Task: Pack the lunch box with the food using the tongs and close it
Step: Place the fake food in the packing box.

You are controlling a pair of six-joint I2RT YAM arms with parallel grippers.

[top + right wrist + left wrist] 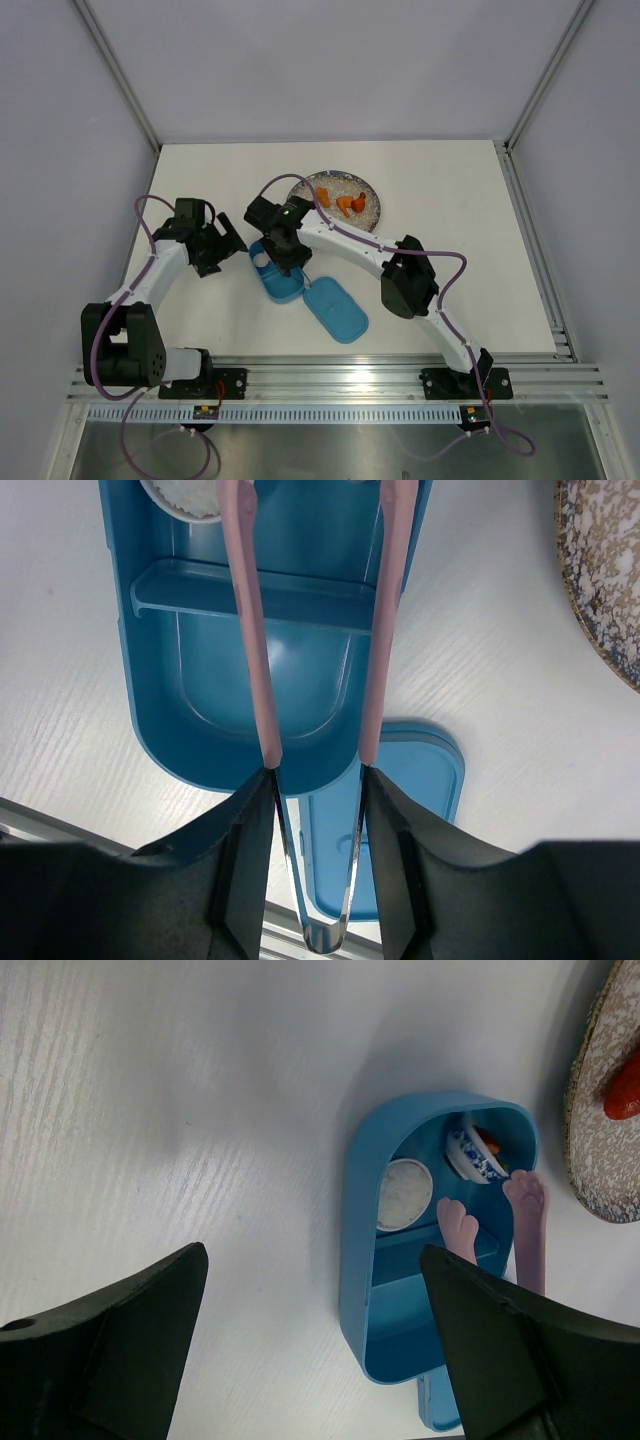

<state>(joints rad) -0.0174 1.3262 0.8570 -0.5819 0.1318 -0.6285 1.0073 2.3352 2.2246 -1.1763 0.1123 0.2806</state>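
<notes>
The open blue lunch box [280, 285] lies on the table with its flat lid [336, 309] beside it. My right gripper [315, 800] is shut on the pink tongs [248, 630] and holds them over the box. The tongs' arms are spread and their tips [457, 1225] reach into the far compartment. That compartment holds a small cup of white rice [404, 1193] and a blue-patterned cup [475, 1152] with a bit of red food. The compartment nearer the lid is bare. Orange chunks [347, 203] lie on the speckled plate [325, 182]. My left gripper [315, 1290] hangs open just left of the box, holding nothing.
The plate's rim [600, 1175] sits close to the box's far end, with a red-orange piece [625, 1095] on it. The lid [425, 800] lies partly under the tongs' metal bend. An aluminium rail [330, 378] runs along the near table edge.
</notes>
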